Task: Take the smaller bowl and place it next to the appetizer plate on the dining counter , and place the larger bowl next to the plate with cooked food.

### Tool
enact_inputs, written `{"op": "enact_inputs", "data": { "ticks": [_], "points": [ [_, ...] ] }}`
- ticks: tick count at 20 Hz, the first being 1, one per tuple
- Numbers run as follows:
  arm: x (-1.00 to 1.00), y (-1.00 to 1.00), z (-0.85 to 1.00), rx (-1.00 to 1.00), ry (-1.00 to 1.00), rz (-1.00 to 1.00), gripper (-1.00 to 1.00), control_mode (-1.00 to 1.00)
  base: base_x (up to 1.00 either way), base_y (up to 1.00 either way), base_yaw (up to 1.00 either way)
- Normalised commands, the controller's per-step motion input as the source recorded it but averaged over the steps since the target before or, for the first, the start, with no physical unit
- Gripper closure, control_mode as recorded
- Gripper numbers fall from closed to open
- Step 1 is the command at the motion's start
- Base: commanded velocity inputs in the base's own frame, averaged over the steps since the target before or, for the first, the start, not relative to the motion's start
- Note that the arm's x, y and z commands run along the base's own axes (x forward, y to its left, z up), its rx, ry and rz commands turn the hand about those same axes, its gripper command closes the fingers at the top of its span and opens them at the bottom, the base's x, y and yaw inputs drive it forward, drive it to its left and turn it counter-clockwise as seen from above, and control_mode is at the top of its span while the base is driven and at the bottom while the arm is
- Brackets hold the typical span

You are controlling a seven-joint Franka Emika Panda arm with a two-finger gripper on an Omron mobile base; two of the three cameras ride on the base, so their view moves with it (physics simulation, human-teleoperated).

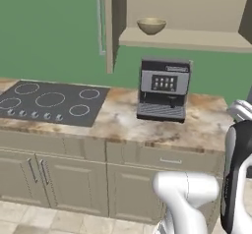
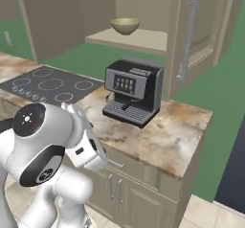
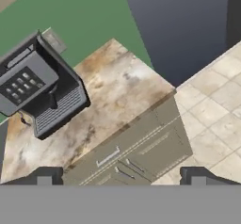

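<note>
The smaller bowl (image 1: 151, 25) (image 2: 125, 26) is tan and plain and stands upright on a beige shelf (image 1: 197, 39) (image 2: 143, 39) inside an open wall cabinet, above the coffee machine. My gripper (image 3: 121, 177) is open with nothing between its fingertips (image 3: 44, 176). It hovers well below the shelf and looks down on the right end of the wall counter (image 3: 122, 91) and its drawers. The larger bowl, the appetizer plate, the plate with cooked food and the dining counter are out of view.
A grey coffee machine (image 1: 164, 88) (image 2: 133, 92) (image 3: 35, 89) stands on the marbled wall counter (image 1: 206, 125) (image 2: 167, 136), with a black cooktop (image 1: 49, 102) (image 2: 48, 85) to its left. An open cabinet door (image 2: 190, 35) juts out right of the shelf. Tiled floor (image 3: 216, 100) lies beside the counter's end.
</note>
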Motion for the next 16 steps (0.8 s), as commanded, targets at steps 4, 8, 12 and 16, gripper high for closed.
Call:
{"op": "enact_inputs", "data": {
  "ticks": [4,8,12,16],
  "points": [
    [0.0,0.0,0.0,0.0,0.0,0.0,-1.0,1.0,0.58,0.68,-0.48],
    [0.0,0.0,0.0,0.0,0.0,0.0,-1.0,1.0,0.76,0.51,-0.37],
    [0.0,0.0,0.0,0.0,0.0,0.0,-1.0,1.0,0.98,0.03,-0.25],
    [0.0,0.0,0.0,0.0,0.0,0.0,-1.0,1.0,0.88,0.0,-0.14]
  ]
}}
